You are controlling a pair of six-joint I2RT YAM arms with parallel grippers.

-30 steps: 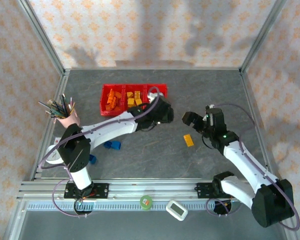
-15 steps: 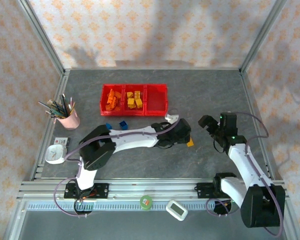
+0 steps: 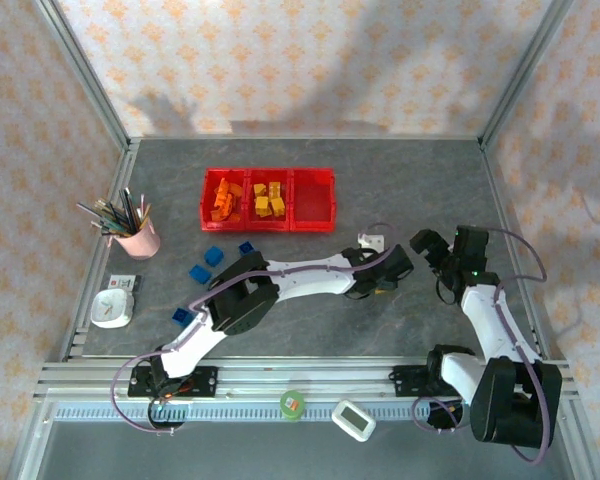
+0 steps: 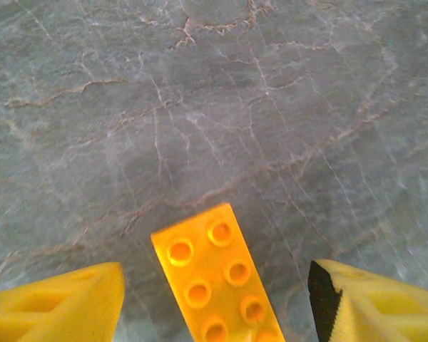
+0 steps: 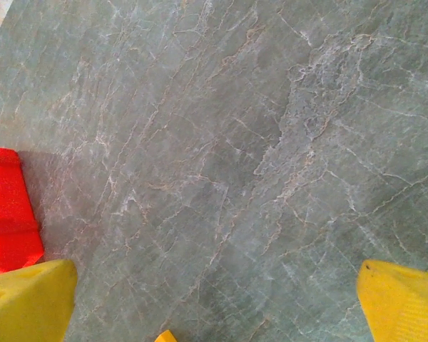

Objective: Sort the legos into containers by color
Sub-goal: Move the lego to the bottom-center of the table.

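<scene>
- Red three-bin tray (image 3: pixel 270 171) at the table's (image 3: pixel 420 180) back; orange bricks (image 3: pixel 221 200) and yellow bricks (image 3: pixel 268 198) inside.
- Left gripper (image 4: pixel 215 281): jaws apart, straddling a yellow eight-stud brick (image 4: pixel 207 271), untouched.
- Right gripper (image 5: pixel 217 285): spread wide, holding nothing.
- Blue bricks (image 3: pixel 213 256) loose, left.

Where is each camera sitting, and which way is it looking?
Top: above and behind, looking down on the table, red tray, left arm and right arm.
Left wrist: on the left arm, facing down at a yellow brick between its fingers.
Right wrist: on the right arm, facing down at the table past its fingers.
Shared: top and right wrist both show the red tray.
</scene>
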